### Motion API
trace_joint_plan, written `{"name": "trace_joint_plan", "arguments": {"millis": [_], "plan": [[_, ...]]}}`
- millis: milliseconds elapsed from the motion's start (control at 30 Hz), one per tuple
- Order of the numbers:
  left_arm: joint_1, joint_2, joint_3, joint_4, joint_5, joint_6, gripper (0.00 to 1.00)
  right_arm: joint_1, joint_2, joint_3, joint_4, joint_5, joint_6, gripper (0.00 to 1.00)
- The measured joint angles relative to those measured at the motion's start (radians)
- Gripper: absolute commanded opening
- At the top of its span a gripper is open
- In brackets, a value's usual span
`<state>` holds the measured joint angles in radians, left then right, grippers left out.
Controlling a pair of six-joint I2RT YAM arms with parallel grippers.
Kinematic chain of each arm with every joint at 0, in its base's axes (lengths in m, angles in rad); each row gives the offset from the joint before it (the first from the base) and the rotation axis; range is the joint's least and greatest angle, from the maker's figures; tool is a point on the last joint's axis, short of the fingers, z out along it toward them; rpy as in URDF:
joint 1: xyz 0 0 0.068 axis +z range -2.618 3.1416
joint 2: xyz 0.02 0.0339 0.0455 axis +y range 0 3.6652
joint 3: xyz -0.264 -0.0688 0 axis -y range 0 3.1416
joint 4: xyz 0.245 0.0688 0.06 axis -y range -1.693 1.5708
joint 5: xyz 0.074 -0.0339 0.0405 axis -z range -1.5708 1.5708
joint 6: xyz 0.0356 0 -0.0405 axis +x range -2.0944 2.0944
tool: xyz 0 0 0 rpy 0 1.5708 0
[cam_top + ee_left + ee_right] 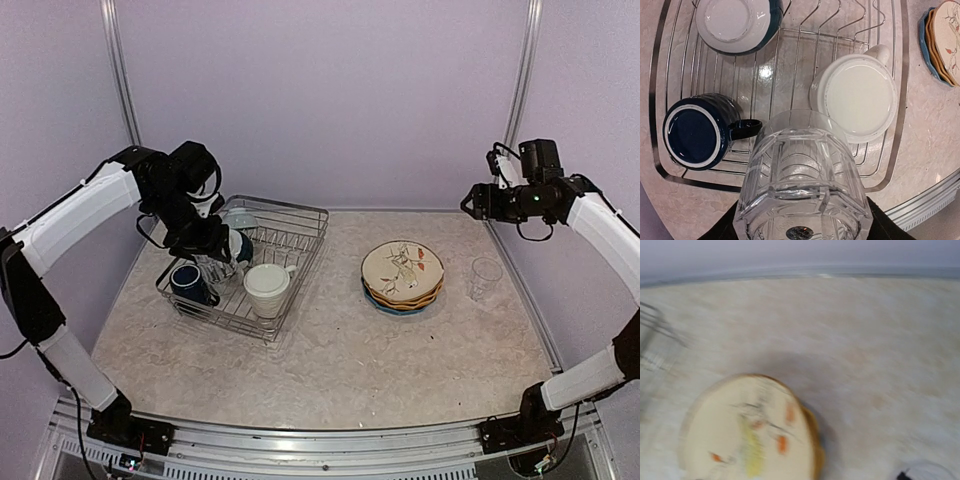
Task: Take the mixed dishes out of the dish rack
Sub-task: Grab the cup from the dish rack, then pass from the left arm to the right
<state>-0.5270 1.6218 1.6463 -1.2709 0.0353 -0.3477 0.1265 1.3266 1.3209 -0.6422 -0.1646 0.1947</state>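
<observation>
Over the front left part of the dish rack, the left gripper pinches a clear glass between its jaws, holding it above the wire floor. Inside the rack lie a navy mug upside down at the left, a cream mug at the front right, and a white-lined bowl at the back. Right of the rack, on the table, sits a stack of plates, floral one on top, with a second glass upright farther right. Far right of the rack, the right gripper hangs raised; its jaws stand open.
</observation>
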Motion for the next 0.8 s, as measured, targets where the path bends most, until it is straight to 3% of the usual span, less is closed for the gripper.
{"name": "trace_joint_plan", "arguments": {"millis": [267, 533, 800], "plan": [[0.037, -0.107, 0.026, 0.082, 0.117, -0.038, 0.21, 0.134, -0.005, -0.085, 0.247, -0.198, 0.163, 0.87], [0.093, -0.223, -0.181, 0.603, 0.438, -0.214, 0.17, 0.336, 0.124, -0.119, 0.649, -0.399, 0.420, 0.93], [0.099, -0.134, -0.324, 1.157, 0.691, -0.521, 0.16, 0.444, 0.315, -0.079, 1.046, -0.545, 0.689, 0.90]]}}
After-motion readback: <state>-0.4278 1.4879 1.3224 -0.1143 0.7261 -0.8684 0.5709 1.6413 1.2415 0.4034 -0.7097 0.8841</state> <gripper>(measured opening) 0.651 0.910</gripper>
